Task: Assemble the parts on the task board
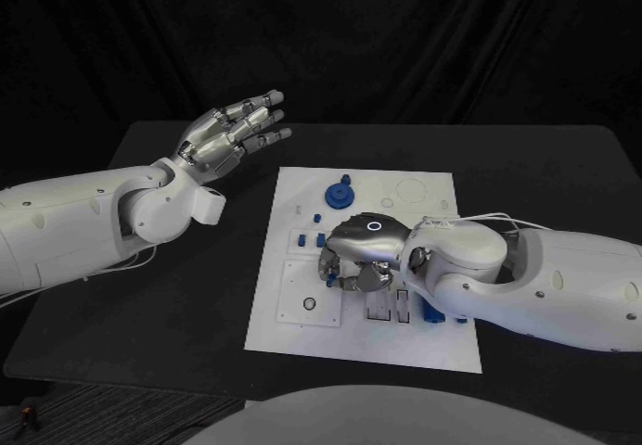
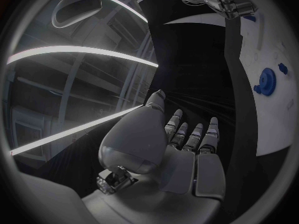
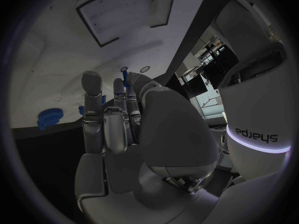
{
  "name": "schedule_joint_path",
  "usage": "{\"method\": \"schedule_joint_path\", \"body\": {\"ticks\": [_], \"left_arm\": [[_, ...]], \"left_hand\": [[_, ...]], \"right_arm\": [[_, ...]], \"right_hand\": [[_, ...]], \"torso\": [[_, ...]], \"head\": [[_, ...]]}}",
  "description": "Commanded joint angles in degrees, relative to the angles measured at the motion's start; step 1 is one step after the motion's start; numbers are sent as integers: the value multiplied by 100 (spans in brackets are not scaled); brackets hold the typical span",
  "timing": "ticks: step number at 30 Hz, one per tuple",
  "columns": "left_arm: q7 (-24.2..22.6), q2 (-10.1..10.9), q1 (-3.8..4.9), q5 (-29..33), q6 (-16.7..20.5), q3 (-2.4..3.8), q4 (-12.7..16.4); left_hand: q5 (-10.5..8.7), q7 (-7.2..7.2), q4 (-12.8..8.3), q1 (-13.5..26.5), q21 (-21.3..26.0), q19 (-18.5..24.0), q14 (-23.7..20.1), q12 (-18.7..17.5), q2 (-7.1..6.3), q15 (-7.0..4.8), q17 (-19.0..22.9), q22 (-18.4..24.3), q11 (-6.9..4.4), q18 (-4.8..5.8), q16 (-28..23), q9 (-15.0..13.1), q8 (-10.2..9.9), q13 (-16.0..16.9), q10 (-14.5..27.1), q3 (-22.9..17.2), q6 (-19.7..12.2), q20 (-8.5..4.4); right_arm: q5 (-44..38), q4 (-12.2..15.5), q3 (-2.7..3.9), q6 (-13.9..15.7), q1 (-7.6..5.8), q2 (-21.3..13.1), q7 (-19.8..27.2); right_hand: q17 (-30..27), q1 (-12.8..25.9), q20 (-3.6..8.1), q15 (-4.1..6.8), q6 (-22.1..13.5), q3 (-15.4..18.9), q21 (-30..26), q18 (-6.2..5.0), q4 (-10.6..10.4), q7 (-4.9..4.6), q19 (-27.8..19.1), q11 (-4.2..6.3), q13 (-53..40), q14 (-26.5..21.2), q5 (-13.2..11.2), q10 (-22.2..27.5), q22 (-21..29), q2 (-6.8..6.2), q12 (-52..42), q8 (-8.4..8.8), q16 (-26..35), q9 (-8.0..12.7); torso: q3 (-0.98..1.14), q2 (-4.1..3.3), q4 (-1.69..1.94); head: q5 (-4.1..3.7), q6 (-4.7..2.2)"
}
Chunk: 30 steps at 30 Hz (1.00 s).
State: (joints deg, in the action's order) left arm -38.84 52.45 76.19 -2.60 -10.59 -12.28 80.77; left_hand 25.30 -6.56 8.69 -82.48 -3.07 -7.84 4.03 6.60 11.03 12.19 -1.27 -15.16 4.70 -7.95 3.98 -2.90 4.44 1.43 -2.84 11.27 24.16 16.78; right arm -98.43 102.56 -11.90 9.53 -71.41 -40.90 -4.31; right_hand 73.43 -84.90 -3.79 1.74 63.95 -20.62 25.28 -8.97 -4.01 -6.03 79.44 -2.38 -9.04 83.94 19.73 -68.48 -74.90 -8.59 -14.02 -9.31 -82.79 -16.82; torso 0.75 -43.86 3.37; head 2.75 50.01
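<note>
Your right hand (image 1: pixel 359 255) is down over the middle of the white board (image 1: pixel 435 348), palm toward it, working among the small blue parts there. It is grasping a part, not only reaching for one — the head view shows the fingertips closed on a small blue piece. I judge this to be the picking or seating step for one small piece.

Your left hand (image 1: pixel 230 130) is released, fingers spread, raised above the bare bench (image 1: pixel 160 306) well clear of the board's far left corner. It holds nothing.

The blue round part (image 1: pixel 342 195) sits on the far half of the board, apart from the right hand. A few small blue pieces (image 1: pixel 312 241) lie just beside the hand's left edge.

The right wrist view shows the grasp too: the fingers (image 3: pixel 93 99) stand fairly straight, with a small blue peg (image 3: pixel 126 78) held at their tips. The left wrist view shows the open palm (image 2: pixel 181 159) and the round part at the board's edge.

Next you need a fine, slow release of that peg, with the fingertips kept in sight.
</note>
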Motion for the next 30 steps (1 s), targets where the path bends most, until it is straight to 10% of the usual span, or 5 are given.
{"method": "schedule_joint_path", "body": {"ticks": [1, 30], "left_arm": [[-516, -17, -7, 38, -86, 6, -2], [-488, -55, -32, 38, -163, 6, -45]], "left_hand": [[11, -37, -29, -26, -20, -46, 28, 28, 24, -1, -5, 2, 46, 60, 24, -8, 38, 5, -9, -2, 1, 6], [32, -41, -45, -42, -23, -57, 36, 27, 49, 11, -7, 1, 50, 66, 34, -8, 41, 4, -4, -18, 3, 6]], "right_arm": [[-65, -9, 2, -134, 15, 2, -130], [-77, -128, 2, -125, 126, 112, -114]], "right_hand": [[-5, -9, 19, 33, 9, -16, -34, -32, 32, -13, -15, -1, -3, 223, 33, -21, -228, 36, 27, 38, 25, 0], [-6, -17, 19, 31, 7, -25, -47, -32, 55, -19, -23, -2, -5, 220, 50, -34, -230, 39, 32, 54, 27, 6]], "torso": [[0, 0, 1], [0, 0, 1]], "head": [[-2, -1], [32, -1]]}}
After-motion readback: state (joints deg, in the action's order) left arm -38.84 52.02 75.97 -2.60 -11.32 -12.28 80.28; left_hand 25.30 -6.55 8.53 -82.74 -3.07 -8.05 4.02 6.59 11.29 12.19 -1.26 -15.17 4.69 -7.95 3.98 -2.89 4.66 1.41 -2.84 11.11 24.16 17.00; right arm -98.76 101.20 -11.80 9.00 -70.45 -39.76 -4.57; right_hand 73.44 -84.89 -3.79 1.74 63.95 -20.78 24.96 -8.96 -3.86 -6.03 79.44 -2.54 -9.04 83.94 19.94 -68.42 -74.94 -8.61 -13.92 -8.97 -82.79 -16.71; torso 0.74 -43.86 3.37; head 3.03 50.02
